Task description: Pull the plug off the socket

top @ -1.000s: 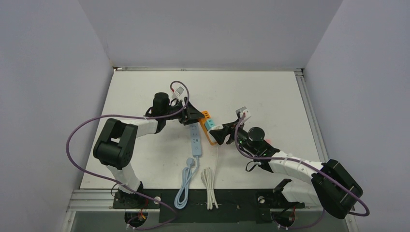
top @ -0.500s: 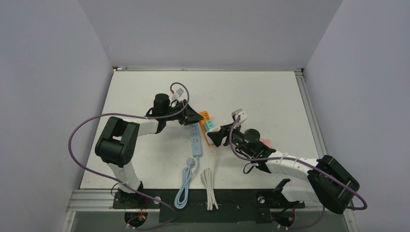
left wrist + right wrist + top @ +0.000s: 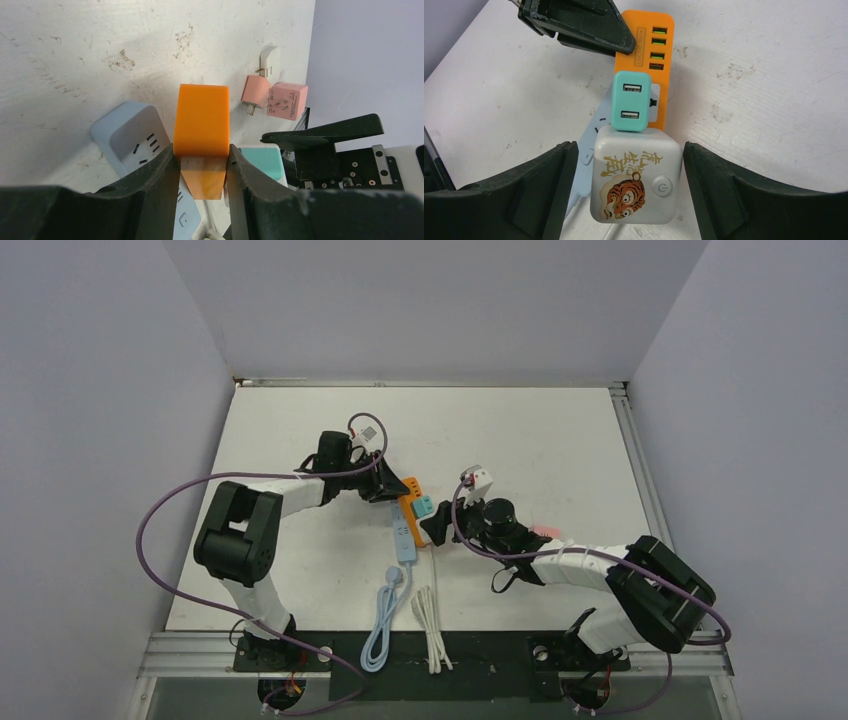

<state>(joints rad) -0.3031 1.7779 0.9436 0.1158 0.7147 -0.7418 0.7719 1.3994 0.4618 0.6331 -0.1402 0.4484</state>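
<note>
An orange socket strip (image 3: 408, 490) is held up above mid-table with a teal plug (image 3: 424, 505) stuck in it. My left gripper (image 3: 202, 155) is shut on the end of the orange strip (image 3: 201, 117), one finger on each side. In the right wrist view the teal plug (image 3: 631, 100) sits on the orange strip (image 3: 661, 60), and a white cube with a tiger picture (image 3: 636, 175) lies just in front of it. My right gripper (image 3: 627, 165) is open, its fingers standing either side of the white cube with a gap on one side only.
A light-blue power strip (image 3: 404, 535) lies beside the orange one, its cord running to the near edge. A coiled white cable (image 3: 432, 615) lies near the front. Two pink adapters (image 3: 286, 100) rest on the table to the right. The left gripper's finger (image 3: 579, 25) is close to the teal plug.
My left gripper closed on the orange strip. The right arm moved left toward the strip and its jaws widened around the white cube.
</note>
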